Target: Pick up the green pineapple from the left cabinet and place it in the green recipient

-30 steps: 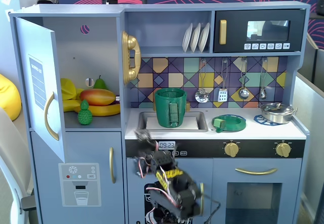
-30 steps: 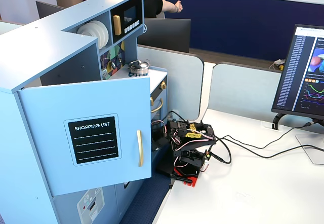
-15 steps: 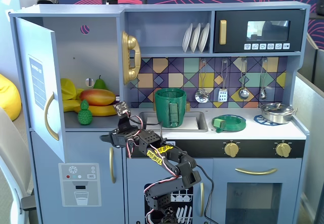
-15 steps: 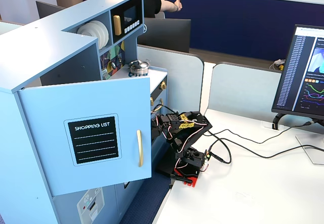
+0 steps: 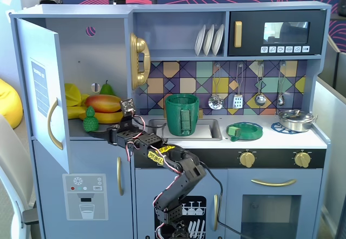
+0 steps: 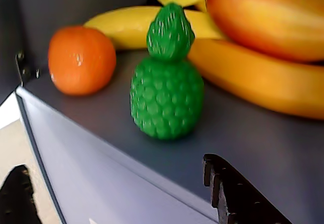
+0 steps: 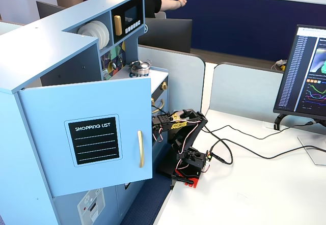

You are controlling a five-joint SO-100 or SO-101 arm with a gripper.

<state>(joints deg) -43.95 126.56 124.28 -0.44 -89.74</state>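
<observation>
The green pineapple stands upright near the front of the left cabinet's shelf; the cabinet door is swung open. In the wrist view the pineapple sits just beyond the shelf's front edge, with nothing touching it. My gripper hovers at that shelf edge, just right of and below the pineapple. It is open and empty, with one black fingertip at lower right and the other at lower left. The green recipient stands in the sink. The open door hides the gripper's fingertips in the fixed side view.
An orange, bananas and a mango lie close behind the pineapple. A pear stands at the back. A gold phone hangs on the cabinet's right wall. A flat green dish and a steel pot sit on the counter.
The arm has risen from below the counter and swung up and left. The gripper went from in front of the lower doors to the left cabinet's shelf edge.
</observation>
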